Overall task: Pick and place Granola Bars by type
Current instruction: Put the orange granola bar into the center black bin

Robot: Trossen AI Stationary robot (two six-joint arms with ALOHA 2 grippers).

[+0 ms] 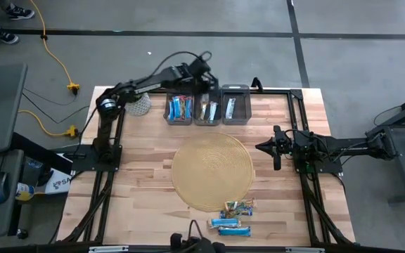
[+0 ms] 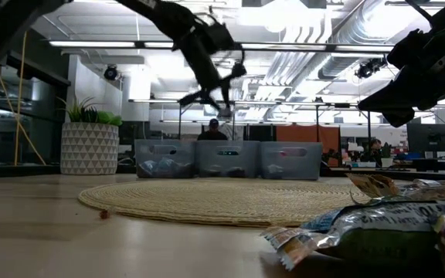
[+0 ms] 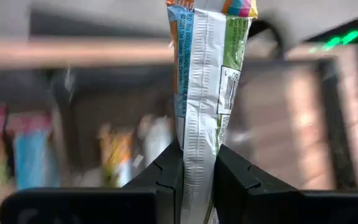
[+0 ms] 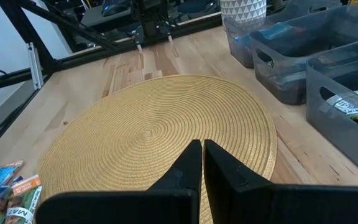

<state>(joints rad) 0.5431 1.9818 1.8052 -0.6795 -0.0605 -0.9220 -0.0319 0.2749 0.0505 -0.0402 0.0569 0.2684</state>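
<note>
Presently: left tool [image 3: 197,171] clamped on one granola bar [image 3: 204,81], wrapper white with blue and green print, pinched at one end and standing straight out from between the fingers [image 3: 160,177]. Left tool [image 1: 204,79] raised above the row of three grey bins [image 1: 207,105] at the far edge of the desk [image 1: 146,190], over the middle bin or just beside it; cannot tell which exactly. Blue-and-white bars [image 1: 180,107] lying in the bin to that tool's left side of the row; further wrappers in the other two.

Right tool [image 4: 202,163] closed, fingers together, nothing between them; held over the desk just beside the round woven mat [image 4: 160,130]. Loose bars [image 1: 234,216] clustered at the mat's near edge, well apart from both tools.
</note>
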